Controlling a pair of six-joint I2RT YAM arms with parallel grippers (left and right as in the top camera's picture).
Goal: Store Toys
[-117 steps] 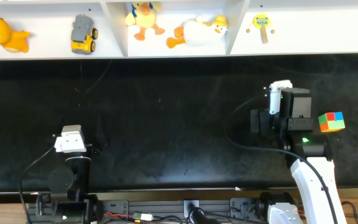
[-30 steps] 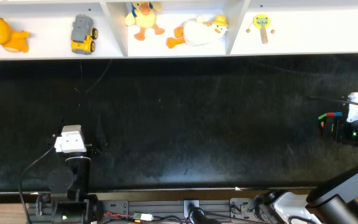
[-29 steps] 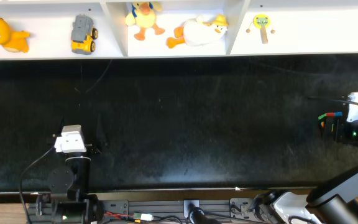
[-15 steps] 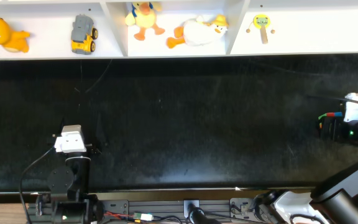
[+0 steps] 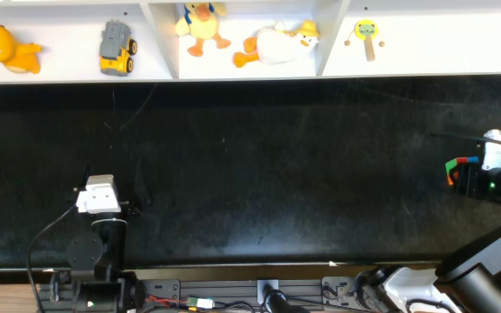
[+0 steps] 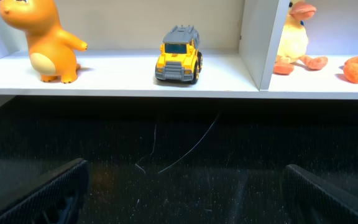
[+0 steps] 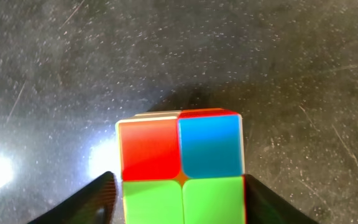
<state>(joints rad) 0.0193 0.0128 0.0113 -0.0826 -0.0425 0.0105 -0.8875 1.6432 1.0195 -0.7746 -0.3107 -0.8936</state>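
**A:** What might go wrong from here?

**B:** The right gripper (image 7: 178, 193) is closing its fingers around the small multicoloured plastic puzzle cube (image 7: 180, 149). The cube is at the far right of the black counter (image 5: 250, 174), seemingly not yet lifted. Its faces are smooth and only the tips are closing on it, so I'd judge it could slip or twist free on the lift. The white shelf (image 5: 442, 61) is well apart from it, at the counter's far edge. If the cube is carried low, it could strike the shelf's front edge.

**A:** And the other arm?

**B:** The left gripper (image 6: 185, 193) has its fingers spread wide with nothing in them, facing the shelf.

**A:** What has changed?

**B:** About four seconds ago the right arm stood nearer the middle, with the cube uncovered just beside it. It has since swung out to the right edge and come down over the cube. The left arm has stayed put.
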